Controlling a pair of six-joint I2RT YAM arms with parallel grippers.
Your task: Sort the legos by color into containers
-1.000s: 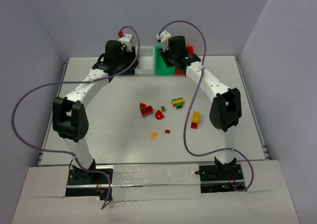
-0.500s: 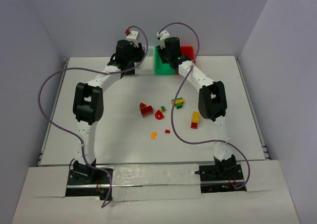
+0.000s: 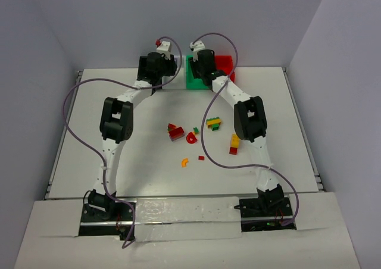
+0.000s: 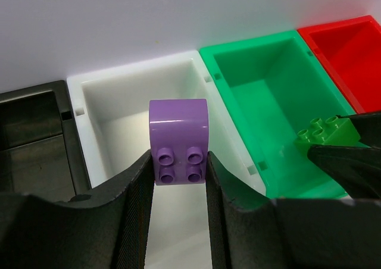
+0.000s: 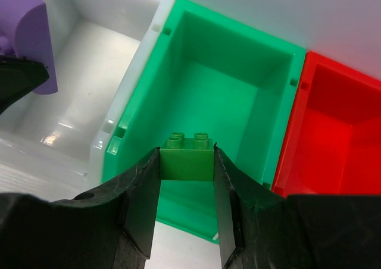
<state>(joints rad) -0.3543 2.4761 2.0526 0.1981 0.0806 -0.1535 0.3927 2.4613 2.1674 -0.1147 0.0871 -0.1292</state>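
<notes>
Fingers (image 4: 138, 191) of the left gripper (image 4: 177, 177) clamp a purple brick (image 4: 178, 139), studs toward the camera; the right gripper (image 5: 187, 165) pinches a green brick (image 5: 187, 159), studs up. Purple hangs over the inside of the white bin (image 4: 119, 105), green over the inside of the green bin (image 5: 226, 78). Both cavities run lengthwise away from the fingers, but no forward reach is needed before each release.

No legible text, label, brand, number or sign anywhere in any of the three views.
</notes>
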